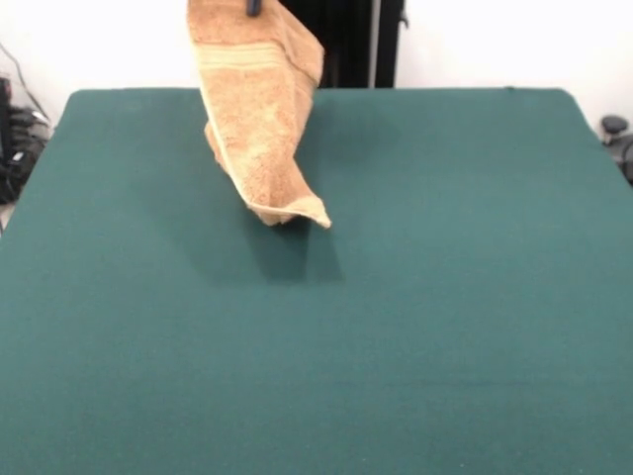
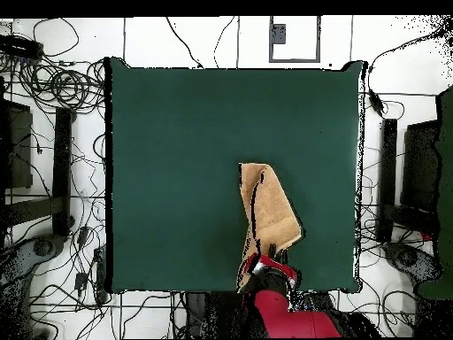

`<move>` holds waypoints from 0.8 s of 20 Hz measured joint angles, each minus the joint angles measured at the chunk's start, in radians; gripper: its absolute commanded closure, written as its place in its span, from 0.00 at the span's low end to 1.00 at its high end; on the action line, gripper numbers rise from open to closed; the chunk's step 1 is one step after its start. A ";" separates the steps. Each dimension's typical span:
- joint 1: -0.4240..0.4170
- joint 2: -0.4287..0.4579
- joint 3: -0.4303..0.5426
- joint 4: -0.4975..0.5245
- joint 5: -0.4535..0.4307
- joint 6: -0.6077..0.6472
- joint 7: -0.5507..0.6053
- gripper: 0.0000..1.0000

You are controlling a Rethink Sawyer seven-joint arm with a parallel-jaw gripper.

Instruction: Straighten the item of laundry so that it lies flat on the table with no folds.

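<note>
The item of laundry (image 1: 262,119), an orange-tan terry towel with a woven band near its top, hangs lifted over the far half of the green table (image 1: 445,297). Its lower corner reaches down to the felt and casts a shadow there. Only a dark tip of my gripper (image 1: 254,6) shows at the picture's top edge, shut on the towel's upper edge. In the overhead view the towel (image 2: 270,204) stretches from my gripper (image 2: 268,263), near the table's bottom edge, towards the middle of the table (image 2: 177,159). The towel is draped in folds, not flat.
Loose cables (image 2: 62,88) lie on the floor around the table. Black stands (image 2: 389,177) flank its sides. A tangle of wires (image 1: 15,139) sits off the table's left edge in the front view, and a dark caster (image 1: 615,129) off its right.
</note>
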 measured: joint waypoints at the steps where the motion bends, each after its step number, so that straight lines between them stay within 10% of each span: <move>1: 0.000 -0.004 0.000 0.000 0.000 0.003 0.000 1.00; 9: -0.010 -0.035 0.005 0.009 0.000 0.011 0.000 1.00; 16: -0.248 -0.084 0.170 0.039 -0.004 0.035 -0.001 1.00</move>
